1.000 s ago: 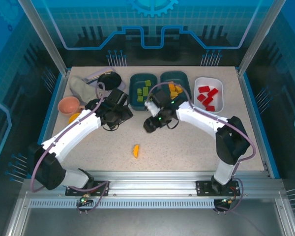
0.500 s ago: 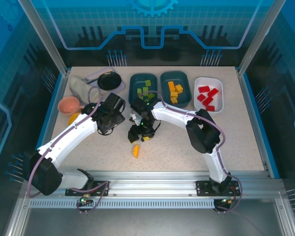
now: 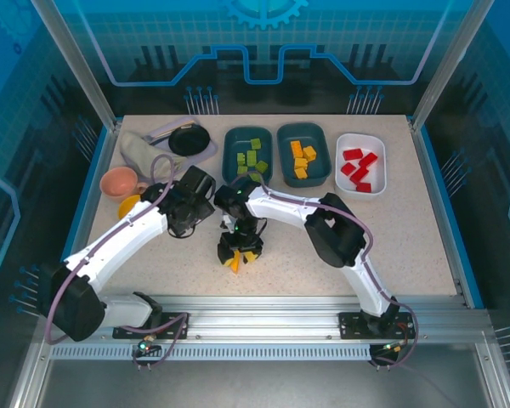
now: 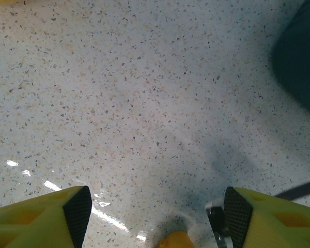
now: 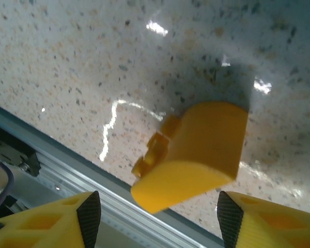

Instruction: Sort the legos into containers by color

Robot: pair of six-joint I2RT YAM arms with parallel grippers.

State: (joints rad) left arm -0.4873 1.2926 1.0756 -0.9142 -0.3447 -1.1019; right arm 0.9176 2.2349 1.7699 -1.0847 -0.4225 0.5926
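While your right gripper (image 3: 238, 252) is hovering over the orange-yellow brick (image 3: 234, 264), both claws are gaping.
Top: your left gripper (image 3: 185, 223) is hanging left of that brick. Left wrist: it's gaping empty. Right wrist: fingers (image 5: 88, 217) are flanking the brick, not touching.

The worktop (image 5: 67, 62) is speckled and stone-like, smooth with glossy glints. The orange-yellow brick (image 5: 201, 144) is smooth, faintly shiny plastic. The right pincer (image 5: 158, 219) is yellow plastic with matt black pads (image 5: 90, 214). The near-edge rail (image 3: 263, 308) looks like dull metal.

Bright overhead lt; glare on table (image 5: 113, 111); wrist cams soft.
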